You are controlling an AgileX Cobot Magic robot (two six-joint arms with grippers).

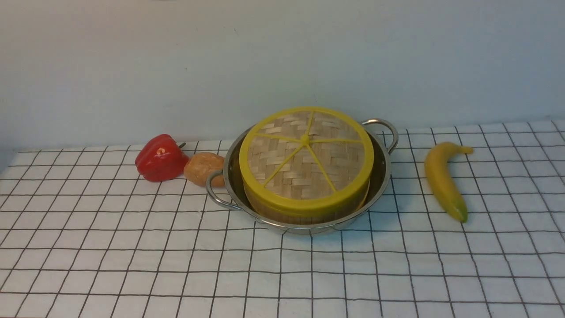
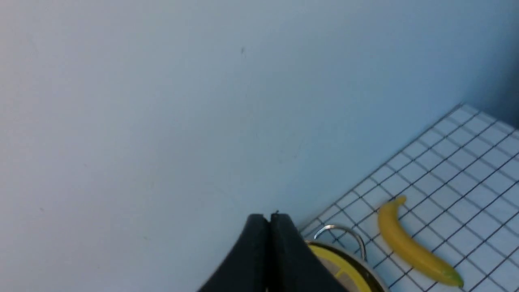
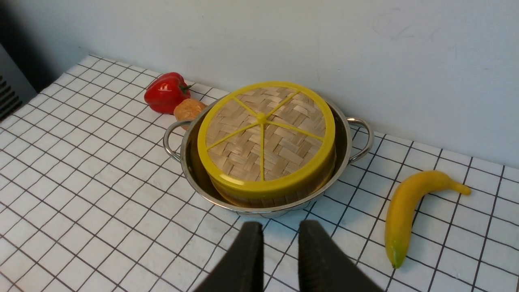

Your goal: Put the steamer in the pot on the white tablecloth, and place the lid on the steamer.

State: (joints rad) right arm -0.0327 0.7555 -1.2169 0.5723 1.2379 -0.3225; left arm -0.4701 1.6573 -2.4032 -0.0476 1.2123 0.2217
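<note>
- Woven bamboo tops the scene: the lid [image 1: 306, 157] sits on the steamer [image 1: 304, 211], a little tilted, its yellow spokes meeting at the hub.
- The steamer stands inside the pot [image 1: 383, 176], only a strip of its slatted wall showing under the lid's yellow rim.
- The pot rests on the white tablecloth [image 1: 132, 265] near the back wall [image 1: 176, 66], one wire handle on each side.
- Left gripper [image 2: 269, 221]: black fingers pressed together with nothing between them, raised high, well away from the wall, clear of the pot.
- Right gripper [image 3: 275, 239]: fingers apart with a narrow gap, empty, held high and well back from the pot and touching nothing.
- A red pepper [image 1: 160, 157] and a potato [image 1: 202, 168] lie just beside the pot's left handle, the potato nearly against it.
- A banana [image 1: 443, 177] lies on the cloth, apart from the right handle.
</note>
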